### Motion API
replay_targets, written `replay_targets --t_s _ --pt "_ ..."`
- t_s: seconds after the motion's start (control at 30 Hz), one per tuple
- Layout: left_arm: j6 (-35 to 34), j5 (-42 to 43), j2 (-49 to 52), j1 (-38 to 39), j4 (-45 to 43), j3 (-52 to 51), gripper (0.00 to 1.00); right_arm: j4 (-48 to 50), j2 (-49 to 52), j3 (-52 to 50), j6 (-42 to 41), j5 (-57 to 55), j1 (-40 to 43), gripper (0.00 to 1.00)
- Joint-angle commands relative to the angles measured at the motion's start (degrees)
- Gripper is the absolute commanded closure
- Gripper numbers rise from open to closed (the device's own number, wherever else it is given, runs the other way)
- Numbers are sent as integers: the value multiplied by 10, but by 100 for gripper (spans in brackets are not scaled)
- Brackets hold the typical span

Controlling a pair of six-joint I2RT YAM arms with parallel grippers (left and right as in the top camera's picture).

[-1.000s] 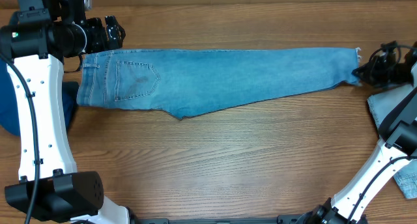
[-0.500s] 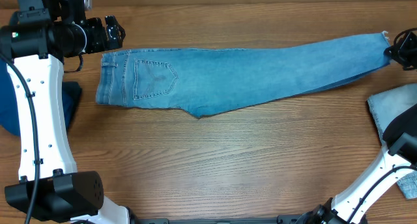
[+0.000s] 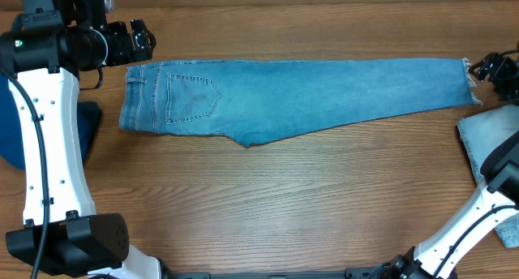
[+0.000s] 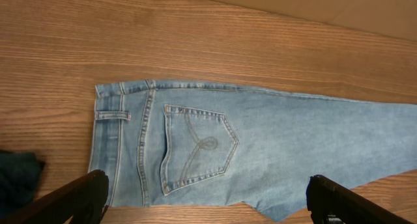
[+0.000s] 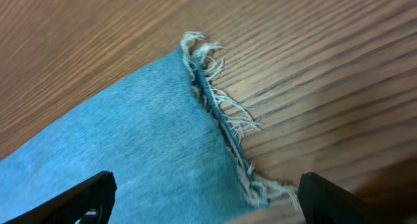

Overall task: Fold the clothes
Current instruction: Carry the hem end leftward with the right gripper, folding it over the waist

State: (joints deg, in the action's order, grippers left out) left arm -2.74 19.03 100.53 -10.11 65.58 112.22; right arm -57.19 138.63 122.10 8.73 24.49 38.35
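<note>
Jeans are flat on the tabletop, running 9 to 3 o'clock across the upper half of your overhead view. The waistband end is at 9 and the frayed hem at 3. The back pocket faces up, near the waistband. Only one leg outline shows. The crotch point juts toward 6 o'clock. The top edge is nearly straight, and the bottom edge slants up toward the hem.

Left fingers sit at the 11 o'clock side of the waistband corner. Your left wrist view shows them spread wide with nothing gripped. The waistband, belt loop and pocket lie in plain sight below, between the two tips.

Right fingers are just past the hem on its 3 o'clock side. In the right wrist view they're also spread wide and hold nothing. The hem threads trail onto bare wood between the tips. I can't tell whether a tip touches the cloth.

Other items:
- A dark blue garment is at the 9 o'clock edge, partly hidden behind the left arm.
- A darker cloth corner is just beside it, near the waistband but not touching it.
- A light denim piece lies at 4 o'clock from the hem, close to it but apart.
- The same light denim piece continues beyond the right arm toward 5, cut off by the frame.
</note>
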Motion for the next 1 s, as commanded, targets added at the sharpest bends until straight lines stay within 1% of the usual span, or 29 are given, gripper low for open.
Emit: replay_targets --t_s 0.0,0.1,0.2,0.27,0.3,0.37,0.47,0.53,0.6,0.73,0.77,0.8,0.83,0.97 --pt "11 -2 0 4 -2 4 0 8 46 -2 -17 26 8 8" --pt "11 -2 0 4 -2 4 0 16 72 -2 -20 30 8 10" --pt "11 -2 0 4 -2 4 0 21 76 -2 -25 56 4 17" --pt "11 -2 0 4 -2 4 0 13 91 -2 -42 57 1 19" --pt "11 -2 0 4 -2 4 0 9 101 -2 -45 57 0 25" --pt "11 -2 0 4 -2 4 0 1 113 -3 -45 62 -1 32" --pt "11 -2 0 4 -2 4 0 -6 116 -10 -45 77 -1 37" --pt "11 -2 0 4 -2 4 0 -6 116 -10 -45 78 -1 45" --pt "11 -2 0 4 -2 4 0 -10 116 -10 -45 78 -1 59" --pt "11 -2 0 4 -2 4 0 -10 116 -10 -45 78 0 77" --pt "11 -2 0 4 -2 4 0 -9 116 -9 -45 78 0 83" --pt "11 -2 0 4 -2 4 0 -10 116 -2 -45 86 2 92" --pt "11 -2 0 4 -2 4 0 -10 116 3 -45 97 3 96" --pt "11 -2 0 4 -2 4 0 -52 104 52 -45 139 18 96"
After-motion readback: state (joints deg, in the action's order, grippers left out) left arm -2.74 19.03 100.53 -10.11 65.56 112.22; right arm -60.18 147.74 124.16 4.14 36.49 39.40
